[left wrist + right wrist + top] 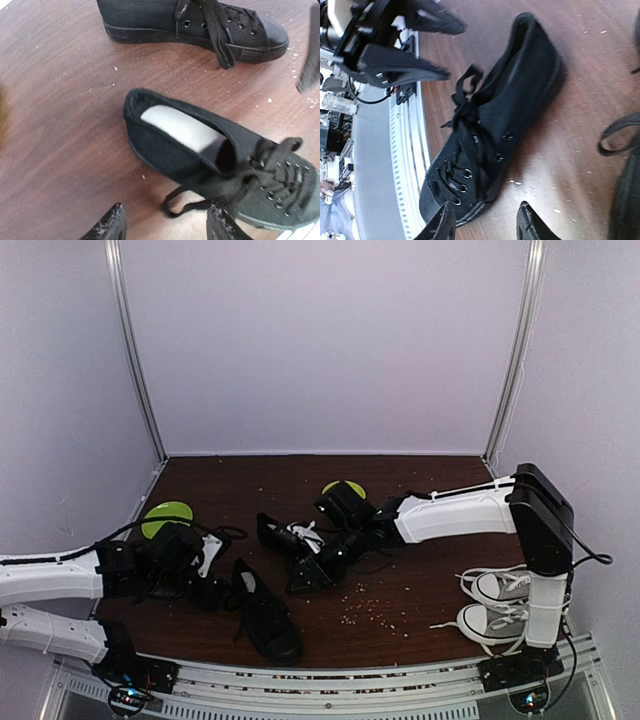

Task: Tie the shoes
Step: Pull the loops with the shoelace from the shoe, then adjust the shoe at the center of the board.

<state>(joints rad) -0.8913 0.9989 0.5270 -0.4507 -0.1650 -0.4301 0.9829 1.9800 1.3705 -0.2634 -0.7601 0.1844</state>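
Two shoes (268, 620) lie mid-frame, left gripper (167, 227) and right gripper (485, 222) both spread apart and empty over the lower one, whose loose bow (469, 82), I think, needs grabbing and pulling tight.

Top cam sits high, well back of the near black shoe (268, 618), looking fwd and down over the whole table (420, 585); shoe's small, low-centre. Left wrist cam's right above that shoe (215, 165), v. close, facing down, 2nd shoe (190, 22) just beyond. Right wrist cam views the same shoe (495, 130) from its far side, close, tilted toward the front rail (375, 165). All 3 share it.
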